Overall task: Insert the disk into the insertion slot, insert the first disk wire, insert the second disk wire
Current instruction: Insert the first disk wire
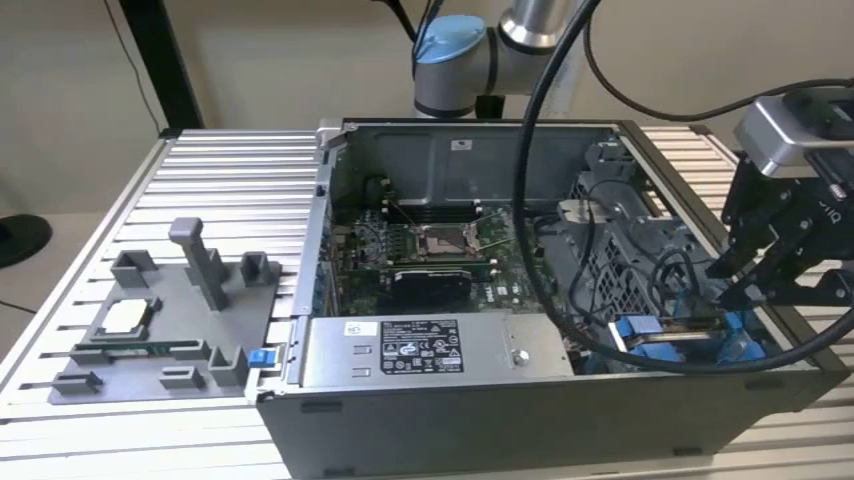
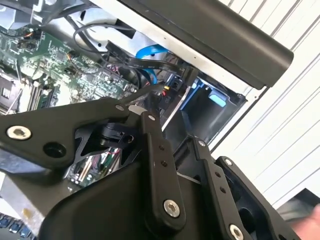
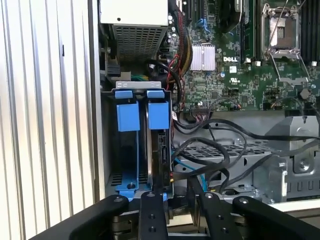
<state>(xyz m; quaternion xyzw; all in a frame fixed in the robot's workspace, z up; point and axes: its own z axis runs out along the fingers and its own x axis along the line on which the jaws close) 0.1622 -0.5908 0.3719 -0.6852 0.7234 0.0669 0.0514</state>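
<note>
The disk (image 3: 162, 150) inside the insertion slot (image 3: 131, 86)

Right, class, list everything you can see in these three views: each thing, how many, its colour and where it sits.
table: one, silver, slatted, under everything.
computer case: one, dark grey, open, on the table.
motherboard: one, green, inside the case.
power-supply box: one, silver, along the case's near wall in the exterior view.
insertion slot: one, dark grey, in a corner of the case.
disk: one, dark edge in a blue carrier, standing in the insertion slot.
blue tabs: two, side by side on the slot.
cables: several, black, looping beside the slot.
fixture plate: one, grey, at the exterior view's left.
arm: one, grey and blue, behind the case.
gripper: one, black, open, over the slot.
</note>
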